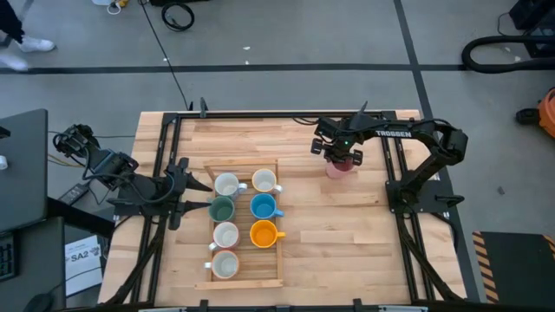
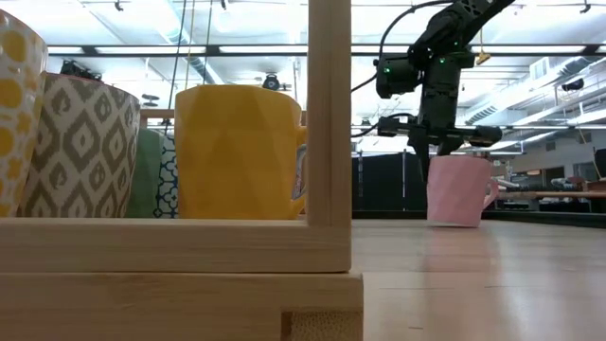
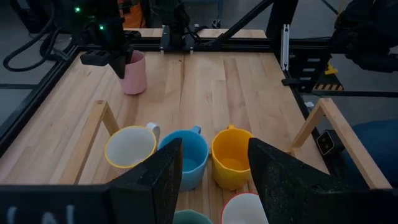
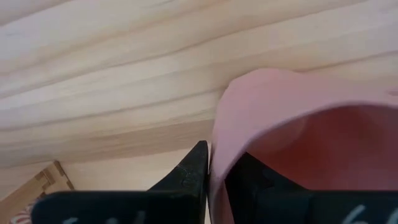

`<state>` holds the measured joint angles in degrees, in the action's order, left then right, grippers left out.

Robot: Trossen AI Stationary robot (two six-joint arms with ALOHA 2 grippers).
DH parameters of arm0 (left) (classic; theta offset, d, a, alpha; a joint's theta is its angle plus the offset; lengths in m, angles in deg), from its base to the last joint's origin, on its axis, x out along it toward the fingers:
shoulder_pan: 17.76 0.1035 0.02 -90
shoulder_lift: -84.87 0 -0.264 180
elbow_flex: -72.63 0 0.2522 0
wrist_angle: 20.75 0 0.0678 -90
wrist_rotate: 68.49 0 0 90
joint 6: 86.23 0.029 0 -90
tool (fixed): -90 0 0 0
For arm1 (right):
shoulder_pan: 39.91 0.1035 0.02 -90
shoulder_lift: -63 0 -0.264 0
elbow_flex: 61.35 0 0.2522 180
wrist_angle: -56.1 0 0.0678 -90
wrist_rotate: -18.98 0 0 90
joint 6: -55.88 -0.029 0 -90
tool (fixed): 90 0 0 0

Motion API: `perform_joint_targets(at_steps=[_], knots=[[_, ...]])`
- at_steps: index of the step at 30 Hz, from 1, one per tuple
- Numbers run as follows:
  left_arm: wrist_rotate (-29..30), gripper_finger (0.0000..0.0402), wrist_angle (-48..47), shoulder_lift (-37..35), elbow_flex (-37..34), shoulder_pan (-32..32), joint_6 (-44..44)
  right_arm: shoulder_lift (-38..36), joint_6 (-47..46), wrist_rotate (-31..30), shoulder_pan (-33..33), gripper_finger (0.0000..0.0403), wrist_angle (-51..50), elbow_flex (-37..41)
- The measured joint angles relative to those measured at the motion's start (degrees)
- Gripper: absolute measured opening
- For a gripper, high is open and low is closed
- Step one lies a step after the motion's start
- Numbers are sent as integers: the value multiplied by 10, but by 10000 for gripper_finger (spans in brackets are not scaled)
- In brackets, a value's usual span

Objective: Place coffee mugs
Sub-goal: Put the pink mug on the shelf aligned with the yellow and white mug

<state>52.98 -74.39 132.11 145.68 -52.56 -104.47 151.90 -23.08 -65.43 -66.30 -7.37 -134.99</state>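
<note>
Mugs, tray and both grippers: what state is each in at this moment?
Pink mug: upright on the table, outside the tray, rim pinched by the right gripper.
Seven other mugs: upright in the tray, in two rows.
Wooden tray: one slot empty, beside the last white mug.
Right gripper: shut on the pink mug's rim, one finger outside.
Left gripper: open, waiting at the tray's edge.

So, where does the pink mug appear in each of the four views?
High view: pink mug right of the wooden tray, under the right gripper.
Low view: right of centre, standing on the table, gripper above.
Left wrist view: far off, upper left.
Right wrist view: very close, lower right, one finger outside its wall and one inside.
Shared landmark: the right gripper at the mug's rim.
</note>
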Motion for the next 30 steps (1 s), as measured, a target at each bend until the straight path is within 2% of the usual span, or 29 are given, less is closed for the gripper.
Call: perform_joint_targets(at_steps=[10,23,30], knots=[[0,188,0,0,0,0,0,0,5,0,0,62,2,0],[0,188,0,0,0,0,0,0,5,0,0,120,5,0],[0,188,0,0,0,0,0,0,13,12,-3,123,5,0]])
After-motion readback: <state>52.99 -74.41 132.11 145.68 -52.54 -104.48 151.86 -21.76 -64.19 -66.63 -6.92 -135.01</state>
